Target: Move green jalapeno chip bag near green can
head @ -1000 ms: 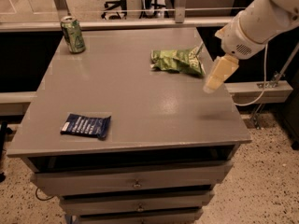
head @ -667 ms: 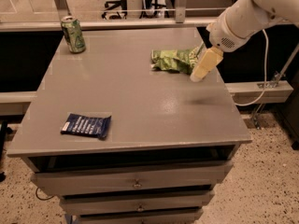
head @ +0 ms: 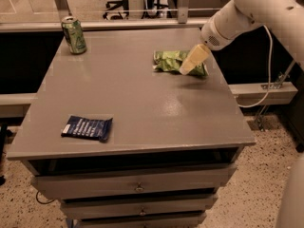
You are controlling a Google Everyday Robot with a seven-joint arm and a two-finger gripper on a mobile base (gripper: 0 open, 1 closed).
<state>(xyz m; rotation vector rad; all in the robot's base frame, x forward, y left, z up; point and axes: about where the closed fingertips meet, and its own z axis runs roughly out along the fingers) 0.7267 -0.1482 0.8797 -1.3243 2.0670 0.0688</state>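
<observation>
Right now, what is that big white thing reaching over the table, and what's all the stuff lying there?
That white thing is a robot arm. At its tip is a pale gripper, its "hand" for grabbing things. There is just one picture, taken by a camera looking down at the grey table from the front. On the table lie a crumpled green chip bag at the back right, a green can standing at the back left corner, and a flat dark blue packet near the front left. The gripper is just above the bag's right half. It hasn't grabbed the bag yet.
</observation>
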